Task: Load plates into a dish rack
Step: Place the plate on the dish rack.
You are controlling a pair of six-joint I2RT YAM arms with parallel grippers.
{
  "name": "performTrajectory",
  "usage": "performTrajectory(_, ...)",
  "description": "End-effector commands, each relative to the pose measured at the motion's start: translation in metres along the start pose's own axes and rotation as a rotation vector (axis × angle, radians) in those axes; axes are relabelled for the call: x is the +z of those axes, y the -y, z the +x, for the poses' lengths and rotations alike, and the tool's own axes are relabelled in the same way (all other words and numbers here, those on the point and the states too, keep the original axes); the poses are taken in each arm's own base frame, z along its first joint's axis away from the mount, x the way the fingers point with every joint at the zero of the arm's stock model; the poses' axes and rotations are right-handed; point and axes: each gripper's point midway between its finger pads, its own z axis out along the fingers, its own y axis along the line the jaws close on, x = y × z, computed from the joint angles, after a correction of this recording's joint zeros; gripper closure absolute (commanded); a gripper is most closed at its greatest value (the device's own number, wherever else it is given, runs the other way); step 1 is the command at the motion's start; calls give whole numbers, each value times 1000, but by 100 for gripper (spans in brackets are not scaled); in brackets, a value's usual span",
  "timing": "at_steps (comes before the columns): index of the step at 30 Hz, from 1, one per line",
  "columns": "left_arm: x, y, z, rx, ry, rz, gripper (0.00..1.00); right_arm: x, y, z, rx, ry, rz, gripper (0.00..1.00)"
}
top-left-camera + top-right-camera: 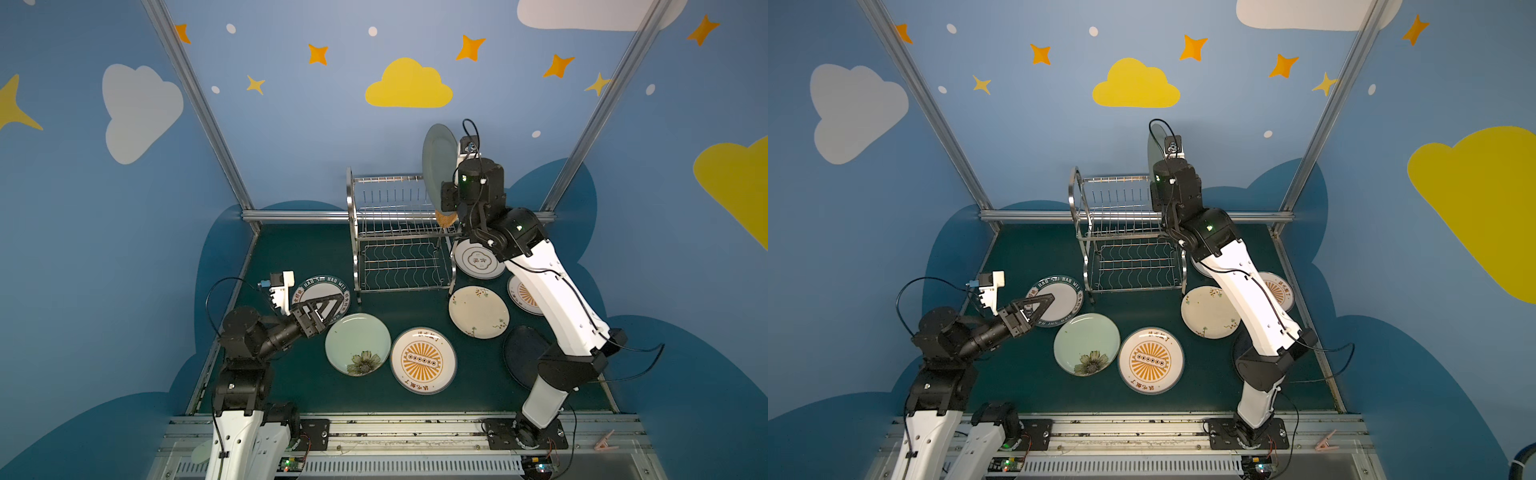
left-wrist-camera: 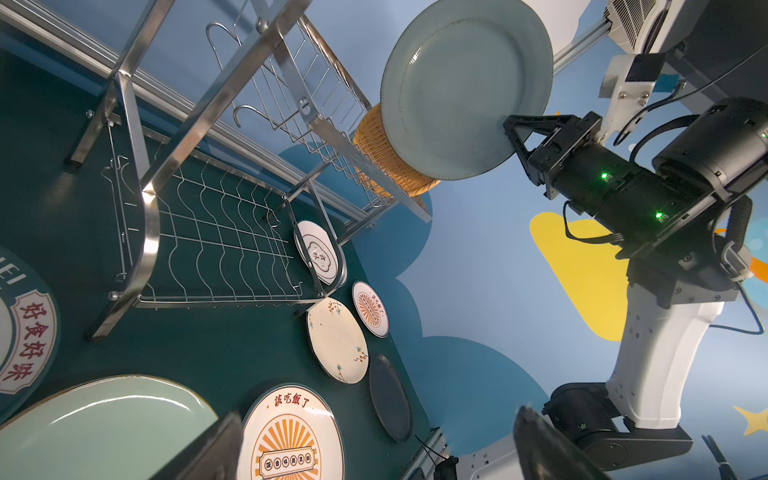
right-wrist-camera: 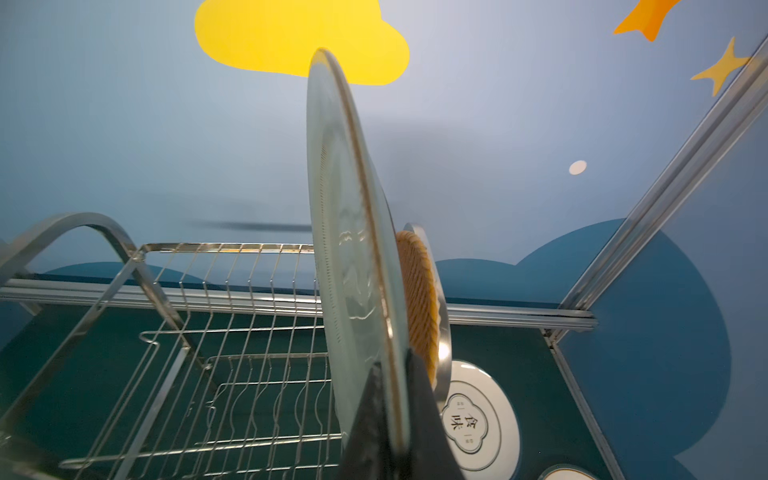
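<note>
The right end effector (image 2: 510,129) grips the pale green plate (image 2: 461,87) upright above the dish rack (image 1: 399,232), seemingly just beside its woven plate (image 2: 386,153); the left end effector (image 1: 332,301) is open.

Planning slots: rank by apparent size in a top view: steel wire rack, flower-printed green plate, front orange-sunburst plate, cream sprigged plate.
1. Steel wire rack
2. flower-printed green plate, front orange-sunburst plate: alike
3. cream sprigged plate

I see the shiny two-tier steel wire dish rack (image 1: 399,232) at the back of the dark green tabletop (image 1: 291,374). The woven orange round plate (image 1: 446,218) stands at its upper tier's right end, the pale green ribbed round plate (image 2: 465,87) upright just left of it.
</note>
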Motion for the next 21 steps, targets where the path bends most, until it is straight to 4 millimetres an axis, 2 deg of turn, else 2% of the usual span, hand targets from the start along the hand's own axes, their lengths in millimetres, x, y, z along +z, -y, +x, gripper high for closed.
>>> performTrajectory(1,0,0,-2,22,4,8,0,-14,24,-49,100,153,79,100)
performTrajectory(10,1,-3,-3,17,8,-3,0,6,18,-34,80,119,104,100)
performTrajectory(21,0,-7,-5,9,18,-16,0,17,18,-12,86,61,124,100)
